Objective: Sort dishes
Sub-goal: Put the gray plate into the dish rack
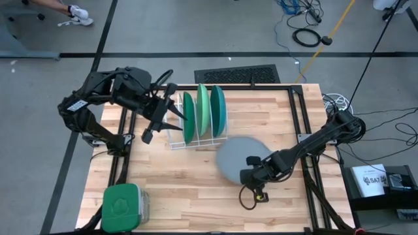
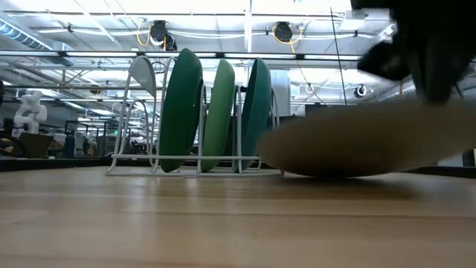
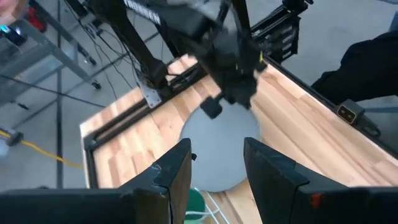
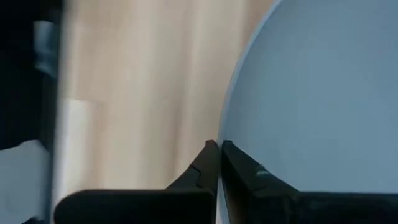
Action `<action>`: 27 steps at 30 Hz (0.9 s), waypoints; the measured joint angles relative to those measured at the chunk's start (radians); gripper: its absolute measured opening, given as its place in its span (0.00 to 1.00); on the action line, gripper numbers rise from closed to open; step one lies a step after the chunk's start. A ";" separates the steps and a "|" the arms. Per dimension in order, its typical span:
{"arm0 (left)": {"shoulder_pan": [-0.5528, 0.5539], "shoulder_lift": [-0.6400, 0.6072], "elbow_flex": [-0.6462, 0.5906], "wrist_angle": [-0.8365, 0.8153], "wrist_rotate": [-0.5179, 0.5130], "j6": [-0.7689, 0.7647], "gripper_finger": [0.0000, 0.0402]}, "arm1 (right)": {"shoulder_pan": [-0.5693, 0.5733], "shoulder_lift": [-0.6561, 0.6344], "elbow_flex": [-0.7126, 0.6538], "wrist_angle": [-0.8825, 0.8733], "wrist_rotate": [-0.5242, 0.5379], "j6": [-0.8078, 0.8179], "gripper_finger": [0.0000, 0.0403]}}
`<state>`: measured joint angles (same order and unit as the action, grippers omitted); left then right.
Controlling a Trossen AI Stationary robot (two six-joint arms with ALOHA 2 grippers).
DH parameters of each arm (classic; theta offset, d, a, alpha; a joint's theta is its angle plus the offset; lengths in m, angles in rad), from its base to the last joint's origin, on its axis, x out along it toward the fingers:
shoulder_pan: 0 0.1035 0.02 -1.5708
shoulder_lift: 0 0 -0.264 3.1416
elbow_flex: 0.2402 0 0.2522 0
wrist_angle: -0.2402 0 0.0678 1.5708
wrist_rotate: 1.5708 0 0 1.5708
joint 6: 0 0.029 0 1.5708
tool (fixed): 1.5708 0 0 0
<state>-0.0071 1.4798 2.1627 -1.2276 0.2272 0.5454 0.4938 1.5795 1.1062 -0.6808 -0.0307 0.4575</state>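
Three plates stand on edge in the white wire rack (image 1: pixel 176 140): dark green (image 1: pixel 189 119), light mint green (image 1: pixel 204 112) and teal (image 1: pixel 219 111). They also show in the low view, dark green (image 2: pixel 181 108), mint (image 2: pixel 217 112) and teal (image 2: pixel 257 104). The grey plate (image 1: pixel 236 156) is to the right of the rack. My right gripper (image 1: pixel 251 175) is shut on it. My left gripper (image 1: pixel 177 116) is open and empty at the rack's left side, its fingers pointing toward the plates. It shows in its own wrist view too (image 3: pixel 217 165). My right gripper pinches the grey plate's rim (image 4: pixel 227 124) between its two fingers, at the plate's near right side (image 1: pixel 247 171). The fingers come steeply down from the table's right. In the low view the plate (image 2: pixel 372 141) is tilted, its left part low by the table, its right part raised.
A green square lidded container (image 1: pixel 124 207) stands at the table's near left corner. A black metal frame (image 1: pixel 302 104) runs along the table's sides. There is bare wood (image 1: pixel 189 189) between the container and the grey plate.
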 joint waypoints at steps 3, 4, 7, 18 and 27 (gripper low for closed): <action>0.000 0.001 -0.023 -0.021 0.000 -0.016 0.37 | 0.004 -0.001 0.139 -0.109 -0.012 -0.072 0.00; 0.000 0.001 -0.033 -0.029 0.000 -0.016 0.37 | 0.004 -0.001 0.186 -0.154 -0.012 -0.099 0.00; 0.000 0.006 -0.054 -0.068 0.000 -0.017 0.37 | 0.005 -0.001 0.326 -0.251 -0.009 -0.182 0.00; -0.025 0.007 -0.186 -0.058 0.030 -0.017 0.37 | -0.002 -0.003 0.723 -0.436 0.143 -0.463 0.00; -0.063 0.024 -0.201 -0.030 0.093 -0.016 0.37 | -0.011 -0.004 0.806 -0.440 0.190 -0.550 0.00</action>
<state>-0.0698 1.5042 1.9617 -1.2581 0.3202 0.5291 0.4831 1.5753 1.9121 -1.1206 0.1593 -0.0923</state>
